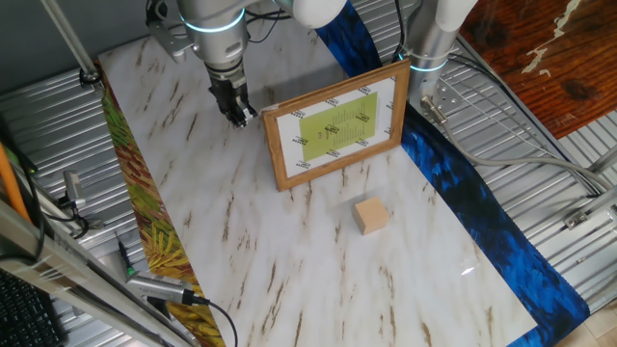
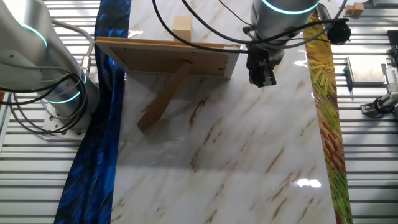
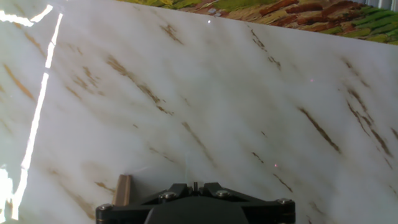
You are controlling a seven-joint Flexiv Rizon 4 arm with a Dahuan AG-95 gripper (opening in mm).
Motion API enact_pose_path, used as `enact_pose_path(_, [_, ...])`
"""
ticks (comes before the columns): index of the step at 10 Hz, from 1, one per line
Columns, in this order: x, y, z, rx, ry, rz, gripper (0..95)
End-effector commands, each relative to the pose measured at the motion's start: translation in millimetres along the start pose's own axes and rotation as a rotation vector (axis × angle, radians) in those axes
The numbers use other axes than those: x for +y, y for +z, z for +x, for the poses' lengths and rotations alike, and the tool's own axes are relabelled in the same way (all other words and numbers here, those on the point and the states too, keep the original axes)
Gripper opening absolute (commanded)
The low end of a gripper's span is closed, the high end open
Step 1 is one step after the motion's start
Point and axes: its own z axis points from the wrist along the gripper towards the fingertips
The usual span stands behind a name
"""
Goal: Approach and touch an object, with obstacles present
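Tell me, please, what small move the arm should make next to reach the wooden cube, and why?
Probably a short sideways move past the frame's end. The gripper hangs behind the upright framed picture, near one end; the cube sits on the marble table in front of it. A straight path would likely hit the frame.

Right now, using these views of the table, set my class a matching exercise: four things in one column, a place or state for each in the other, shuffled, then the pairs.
Things
1. cube
2. picture
3. gripper
4. prop leg

Places or states
A. hangs over bare marble beside the frame's end
B. stands upright on its edge
C. slants from the frame's back down to the table
D. sits alone on the picture's front side

Pairs: 1-D, 2-B, 3-A, 4-C
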Motion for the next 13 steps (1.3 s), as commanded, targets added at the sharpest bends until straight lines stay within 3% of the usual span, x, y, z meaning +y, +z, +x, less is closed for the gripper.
enact_pose_path(1, [0.1, -0.1, -0.3, 0.0, -0.01, -0.001, 0.0])
enact_pose_path(5, [0.1, -0.1, -0.3, 0.001, -0.029, -0.001, 0.0])
enact_pose_path(8, [-8.1, -2.6, 2.8, 0.001, -0.098, 0.0, 0.0])
enact_pose_path(10, [-28.2, -1.8, 7.5, -0.003, -0.162, -0.006, 0.0])
enact_pose_path(13, [-64.9, 11.5, 20.3, -0.014, -0.256, -0.025, 0.0])
